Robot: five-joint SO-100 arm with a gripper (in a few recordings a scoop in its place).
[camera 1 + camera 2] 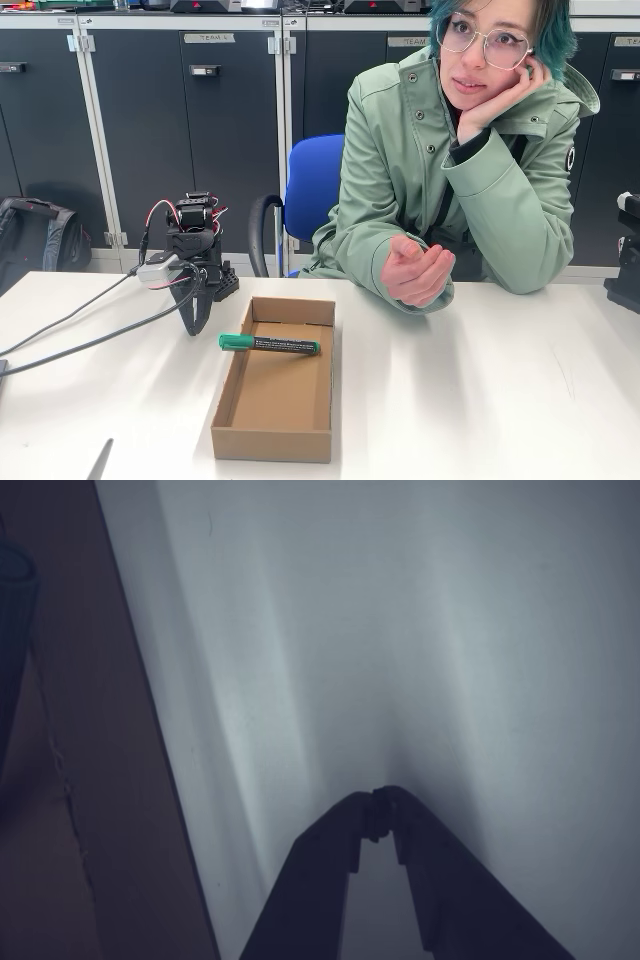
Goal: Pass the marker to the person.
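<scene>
Nothing's been picked up yet: marker (270, 344) is left across the box (272, 440), end effector (380, 815) closed empty.

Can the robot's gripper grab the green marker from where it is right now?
Probably yes. The marker lies across the open cardboard box with nothing over it, and the gripper, fingers shut, rests on the table just left of it.

The fixed view stands at the counter's (500, 400) near edge, slightly raised, facing across it toward the cabinets (200, 130). The wrist view rides behind the claw (380, 815), looking down close at the counter. Both share the white surface beside the cardboard box (275, 400).
</scene>
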